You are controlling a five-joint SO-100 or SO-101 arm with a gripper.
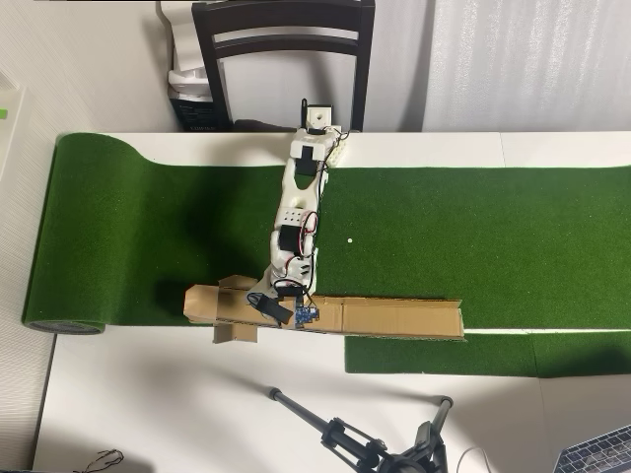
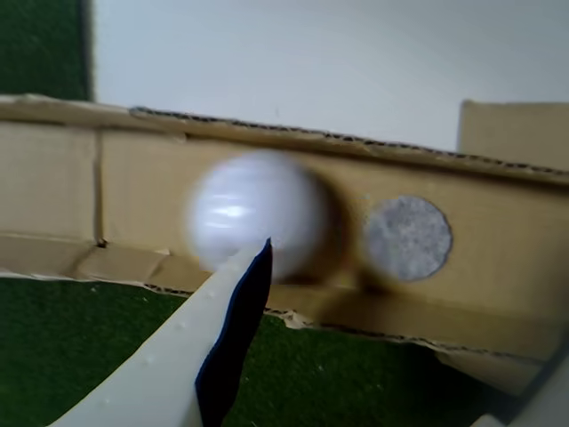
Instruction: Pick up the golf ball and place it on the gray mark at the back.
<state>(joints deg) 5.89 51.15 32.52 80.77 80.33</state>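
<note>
Presently the golf ball [image 2: 256,213], motion-blurred in the wrist view, sits in the cardboard channel [image 2: 498,267] just left of the gray mark [image 2: 409,237], not on it. One gripper finger [image 2: 200,347] shows just below the ball; gripper [image 1: 281,311] state: open. Overhead view: arm [image 1: 299,202] reaches across green turf [image 1: 493,246] to the cardboard.

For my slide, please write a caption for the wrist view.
Blurred golf ball in cardboard channel, just left of gray mark.
</note>
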